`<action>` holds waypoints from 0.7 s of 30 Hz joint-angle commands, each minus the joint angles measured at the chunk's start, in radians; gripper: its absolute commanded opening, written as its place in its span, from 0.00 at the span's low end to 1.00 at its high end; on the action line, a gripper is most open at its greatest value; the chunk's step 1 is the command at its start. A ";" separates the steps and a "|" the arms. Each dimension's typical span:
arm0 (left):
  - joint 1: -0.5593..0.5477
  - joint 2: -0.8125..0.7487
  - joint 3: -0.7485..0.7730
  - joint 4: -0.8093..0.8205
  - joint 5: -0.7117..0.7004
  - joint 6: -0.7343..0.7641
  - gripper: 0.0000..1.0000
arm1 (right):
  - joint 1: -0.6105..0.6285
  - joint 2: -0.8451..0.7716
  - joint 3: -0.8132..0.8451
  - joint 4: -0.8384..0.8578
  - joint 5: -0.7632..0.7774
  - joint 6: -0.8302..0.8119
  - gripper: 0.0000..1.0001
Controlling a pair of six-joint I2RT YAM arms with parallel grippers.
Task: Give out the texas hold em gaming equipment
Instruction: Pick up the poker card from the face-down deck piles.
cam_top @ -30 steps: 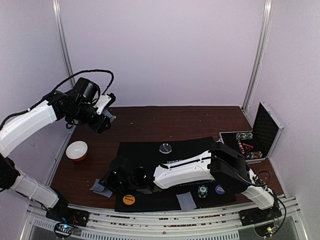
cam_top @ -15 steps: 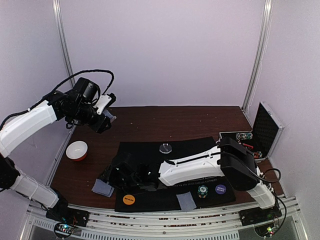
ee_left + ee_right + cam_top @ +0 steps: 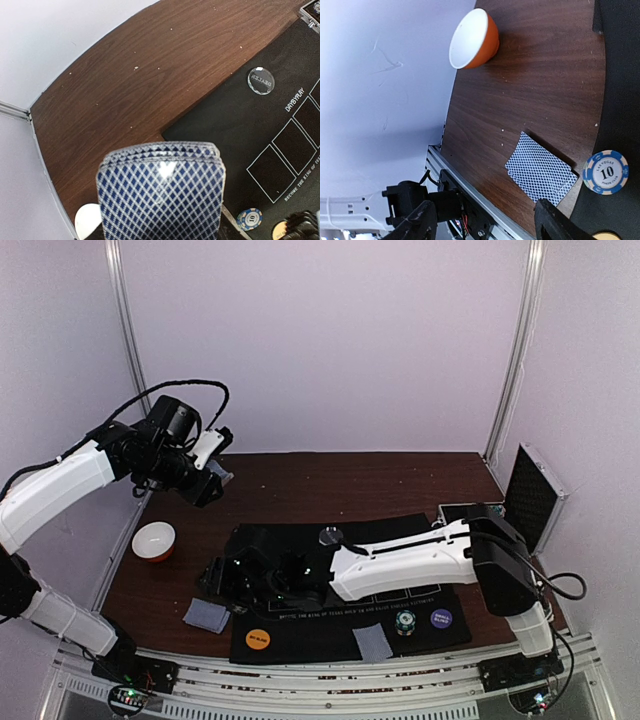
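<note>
Right gripper [image 3: 485, 225] hangs wide open and empty over a two-card hand [image 3: 540, 167] lying face down on the desk [image 3: 530, 90], just beside the black mat [image 3: 620, 100] and a ten chip [image 3: 606, 172]. Left gripper [image 3: 212, 476] clamps the deck [image 3: 160, 195] aloft. The smart move: rise straight up, fingers clear of the cards and chip, before going for the deck.

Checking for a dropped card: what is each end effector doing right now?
Left end effector: closed on the deck of cards.
Right end effector: open, empty.
</note>
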 commanded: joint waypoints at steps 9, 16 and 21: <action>0.005 0.011 0.026 0.044 0.103 0.065 0.49 | -0.040 -0.539 -0.283 -0.227 0.244 -0.686 0.89; -0.171 -0.009 0.021 0.044 0.151 0.184 0.49 | -0.291 -0.803 -0.377 -0.234 0.038 -0.775 1.00; -0.374 -0.014 0.031 0.039 0.121 0.283 0.49 | -0.465 -0.927 -0.515 -0.083 -0.280 -0.687 1.00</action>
